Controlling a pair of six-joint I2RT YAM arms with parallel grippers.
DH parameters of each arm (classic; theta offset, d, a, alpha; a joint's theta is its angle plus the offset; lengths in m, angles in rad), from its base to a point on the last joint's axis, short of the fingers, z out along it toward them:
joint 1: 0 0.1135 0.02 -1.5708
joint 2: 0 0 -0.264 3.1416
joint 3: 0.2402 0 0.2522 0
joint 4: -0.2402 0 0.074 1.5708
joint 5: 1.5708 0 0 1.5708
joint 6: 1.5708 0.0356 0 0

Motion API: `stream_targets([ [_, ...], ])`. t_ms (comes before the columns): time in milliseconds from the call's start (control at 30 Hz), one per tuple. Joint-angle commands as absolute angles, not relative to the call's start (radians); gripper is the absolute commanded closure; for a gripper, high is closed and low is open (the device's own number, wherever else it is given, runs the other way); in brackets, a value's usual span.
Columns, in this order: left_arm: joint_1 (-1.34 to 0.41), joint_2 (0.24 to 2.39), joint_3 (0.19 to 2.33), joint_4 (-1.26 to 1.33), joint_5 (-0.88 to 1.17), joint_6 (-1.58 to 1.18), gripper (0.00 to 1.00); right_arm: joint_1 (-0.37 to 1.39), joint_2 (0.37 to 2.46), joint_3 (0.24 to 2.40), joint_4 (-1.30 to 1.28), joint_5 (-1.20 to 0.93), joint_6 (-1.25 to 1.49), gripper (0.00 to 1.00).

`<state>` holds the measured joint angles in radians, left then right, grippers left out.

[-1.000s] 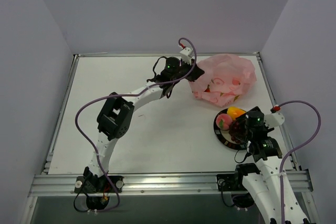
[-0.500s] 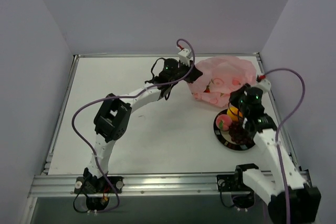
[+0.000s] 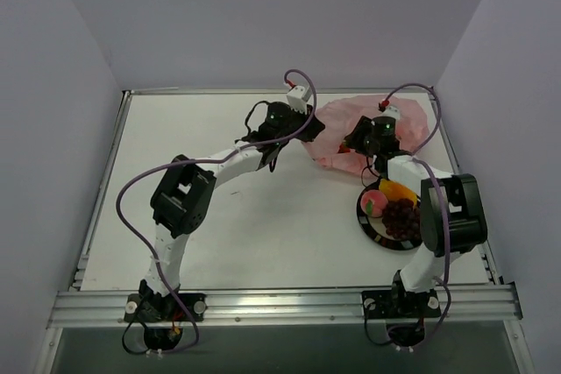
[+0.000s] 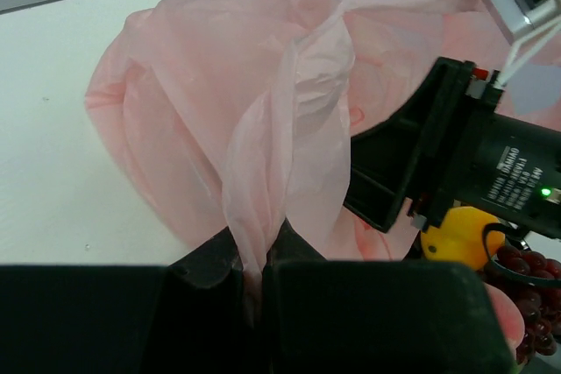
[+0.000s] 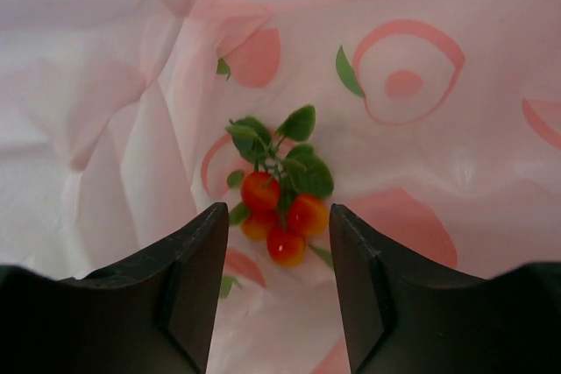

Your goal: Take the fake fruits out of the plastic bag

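Note:
The pink plastic bag (image 3: 386,124) lies at the back right and fills the left wrist view (image 4: 202,102). My left gripper (image 3: 307,136) is shut on a twisted fold of its left edge (image 4: 254,256). My right gripper (image 3: 352,143) is open inside the bag's mouth (image 5: 276,216). Its jaws stand on either side of a small red-orange fruit cluster with green leaves (image 5: 263,190) that lies on the bag's film (image 5: 421,172). A pink peach (image 3: 375,204), a yellow-orange fruit (image 3: 396,190) and a dark grape bunch (image 3: 401,216) sit on the black-rimmed plate (image 3: 377,238).
The plate stands just in front of the bag, under my right arm's forearm. The right arm's black wrist (image 4: 456,164) crosses the left wrist view next to the yellow fruit (image 4: 456,234). Table edges run close behind and to the right of the bag.
My right arm has swung from over the plate down and back into the bag's mouth. My left gripper has drawn the bag's edge slightly to the left.

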<state>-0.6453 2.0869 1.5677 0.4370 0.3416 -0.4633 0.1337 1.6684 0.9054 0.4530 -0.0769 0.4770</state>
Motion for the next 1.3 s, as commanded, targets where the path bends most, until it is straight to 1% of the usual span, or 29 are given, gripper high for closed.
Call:
stream_targets([
  [0,-0.638,2.017,1.579,0.468,0.336,-0.479,0.98,0.141,1.748,0.983,0.56,-0.063,0.446,0.54],
  [100,-0.635,2.011,1.577,0.465,0.339,-0.476,0.98,0.144,1.822,1.04,0.554,-0.069,0.446,0.49],
  [133,-0.634,2.011,1.574,0.465,0.339,-0.477,0.98,0.147,1.838,1.048,0.557,-0.072,0.448,0.45],
  [233,-0.629,2.016,1.577,0.465,0.344,-0.48,0.98,0.163,1.888,1.072,0.564,-0.057,0.46,0.43],
  [300,-0.627,2.02,1.583,0.462,0.351,-0.486,0.98,0.169,1.925,1.089,0.58,-0.041,0.469,0.39],
  [400,-0.626,2.025,1.585,0.46,0.359,-0.489,0.98,0.178,1.988,1.132,0.578,-0.044,0.476,0.38],
  [467,-0.626,2.023,1.579,0.46,0.354,-0.489,0.98,0.181,2.012,1.155,0.577,-0.072,0.479,0.39],
  [533,-0.624,2.022,1.577,0.454,0.35,-0.483,0.98,0.184,2.029,1.164,0.601,-0.086,0.488,0.5],
  [567,-0.624,2.02,1.575,0.451,0.347,-0.482,0.98,0.187,2.029,1.163,0.613,-0.078,0.489,0.57],
  [600,-0.623,2.02,1.574,0.451,0.347,-0.482,0.98,0.187,2.022,1.155,0.62,-0.072,0.492,0.72],
  [667,-0.621,2.019,1.574,0.446,0.345,-0.479,0.98,0.187,2.005,1.143,0.641,-0.054,0.489,0.85],
  [700,-0.621,2.02,1.578,0.445,0.342,-0.479,0.98,0.189,1.99,1.137,0.643,-0.048,0.486,0.96],
  [733,-0.621,2.02,1.58,0.445,0.342,-0.479,0.98,0.189,1.982,1.135,0.641,-0.041,0.483,1.0],
  [867,-0.621,2.02,1.585,0.445,0.342,-0.482,0.97,0.189,1.913,1.095,0.658,-0.015,0.472,1.0],
  [967,-0.621,2.017,1.586,0.446,0.334,-0.479,0.98,0.192,1.827,1.043,0.68,-0.003,0.46,1.0],
  [1000,-0.621,2.019,1.588,0.445,0.334,-0.479,0.98,0.192,1.783,1.034,0.677,0.03,0.448,1.0],
  [1267,-0.621,2.037,1.624,0.428,0.321,-0.466,0.98,0.195,1.586,0.97,0.56,0.103,0.428,1.0],
])
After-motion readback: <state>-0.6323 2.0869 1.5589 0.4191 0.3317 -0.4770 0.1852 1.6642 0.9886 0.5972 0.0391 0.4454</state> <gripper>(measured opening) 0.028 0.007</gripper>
